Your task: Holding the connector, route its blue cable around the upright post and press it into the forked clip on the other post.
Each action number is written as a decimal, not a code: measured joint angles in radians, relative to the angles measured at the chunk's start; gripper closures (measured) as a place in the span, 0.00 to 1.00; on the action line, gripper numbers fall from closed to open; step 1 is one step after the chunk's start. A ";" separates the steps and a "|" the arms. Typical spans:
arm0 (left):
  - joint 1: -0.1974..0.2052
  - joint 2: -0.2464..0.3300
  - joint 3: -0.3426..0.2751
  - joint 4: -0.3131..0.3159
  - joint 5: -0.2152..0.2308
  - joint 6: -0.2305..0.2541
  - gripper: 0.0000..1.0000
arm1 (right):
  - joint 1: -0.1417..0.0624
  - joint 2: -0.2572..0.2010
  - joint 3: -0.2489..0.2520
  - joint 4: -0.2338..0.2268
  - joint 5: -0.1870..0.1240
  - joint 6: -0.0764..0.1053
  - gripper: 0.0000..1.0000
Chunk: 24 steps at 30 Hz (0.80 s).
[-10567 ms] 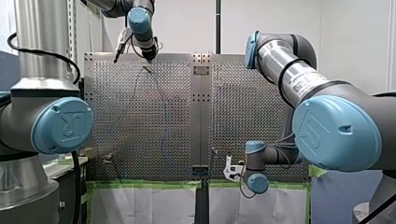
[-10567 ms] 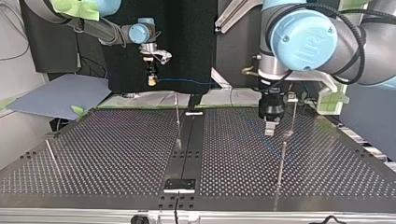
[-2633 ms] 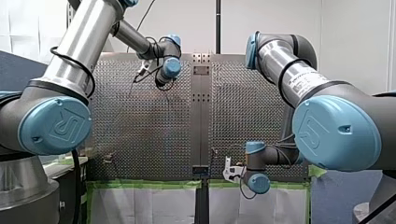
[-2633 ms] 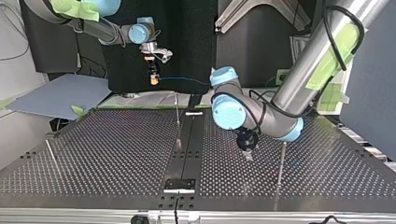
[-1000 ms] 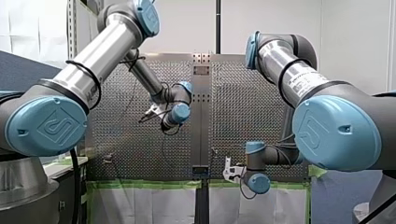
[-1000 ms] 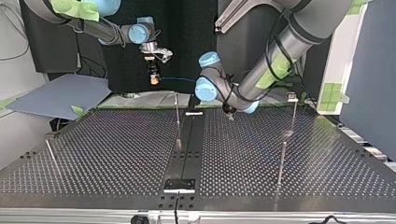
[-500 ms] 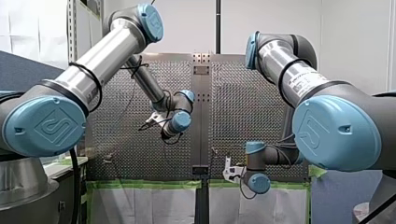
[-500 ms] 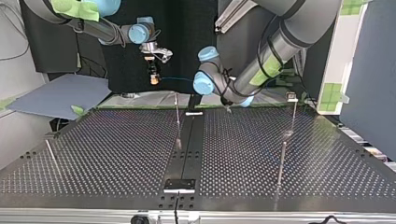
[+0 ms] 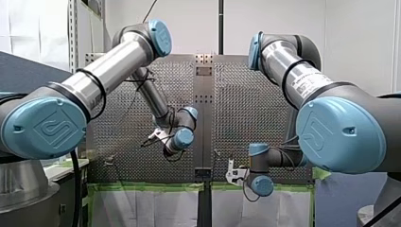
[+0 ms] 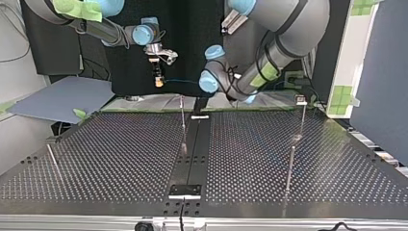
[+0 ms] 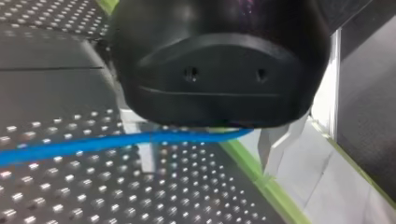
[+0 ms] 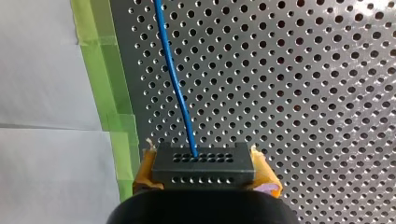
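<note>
Blue cable (image 11: 70, 147) vanishes behind left gripper (image 11: 212, 128) body; jaws mostly hidden, spread unclear.

The blue cable (image 11: 70, 149) is stretching across directly under my left claw (image 11: 212, 157), barring the way down. Ahead of my right claw (image 12: 204, 170), only that cable is crossing the perforated panel (image 12: 303, 93), leaving open room beside it.

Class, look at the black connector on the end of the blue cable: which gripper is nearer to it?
Right. My right gripper is shut on the connector, with its yellow pads at the connector's two ends. My left gripper is apart from the connector, further along the blue cable.
</note>
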 joint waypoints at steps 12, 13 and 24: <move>-0.008 -0.100 -0.003 0.013 0.055 -0.028 0.00 | -0.001 0.000 -0.001 0.000 0.003 0.001 1.00; -0.008 -0.103 -0.003 0.013 0.062 -0.034 0.00 | -0.001 0.000 -0.001 0.001 0.003 0.001 1.00; -0.011 -0.109 -0.004 0.056 0.146 -0.113 0.00 | 0.000 0.000 -0.002 0.004 0.003 0.000 1.00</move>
